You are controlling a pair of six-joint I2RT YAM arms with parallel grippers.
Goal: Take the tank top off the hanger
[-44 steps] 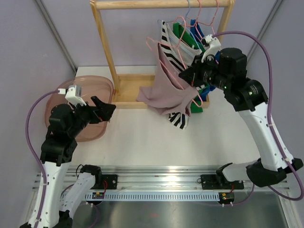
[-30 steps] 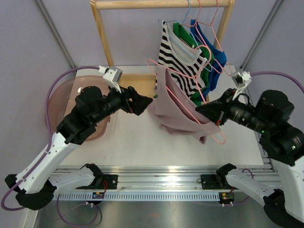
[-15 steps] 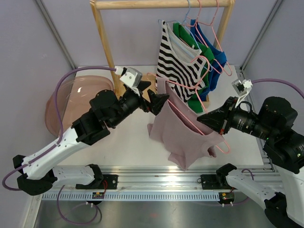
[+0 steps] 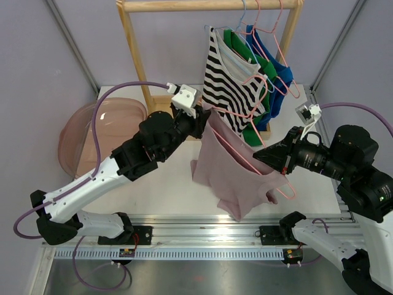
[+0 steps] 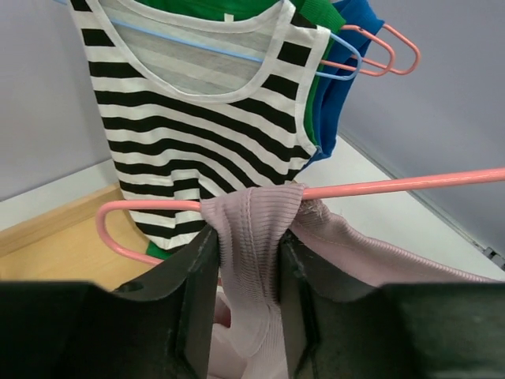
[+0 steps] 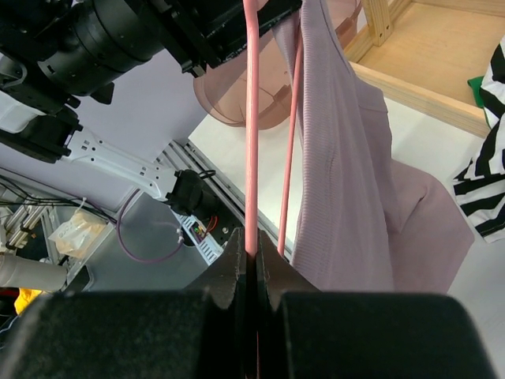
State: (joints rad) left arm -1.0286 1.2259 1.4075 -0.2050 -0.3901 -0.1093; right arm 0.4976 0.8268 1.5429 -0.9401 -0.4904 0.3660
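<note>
The mauve ribbed tank top (image 4: 236, 178) hangs off the rack, held in the air between the two arms on a pink wire hanger (image 5: 394, 184). Its strap is draped over the hanger's bar directly between the left jaws. Those jaws are drawn in narrow around the bunched strap, with fabric filling the gap and touching both sides, so they appear to have it pinched just below the wire. The right jaws are fully closed on the hanger's wire, which runs straight out ahead of them toward the left jaws. The step in hand is probably to slip this strap off the rounded hanger end to the left of the left jaws. That calls for the right jaws to hold the wire steady while the left jaws draw the strap along the bar and over the curve, not straight down against the wire. The black-and-white striped top (image 5: 197, 118) hangs close beyond and above the left jaws, with the blue garment (image 5: 347, 79) behind it and the wooden rack (image 4: 138, 61) near. The clear room lies below and back toward the arms, over the white bench (image 4: 166, 184).
</note>
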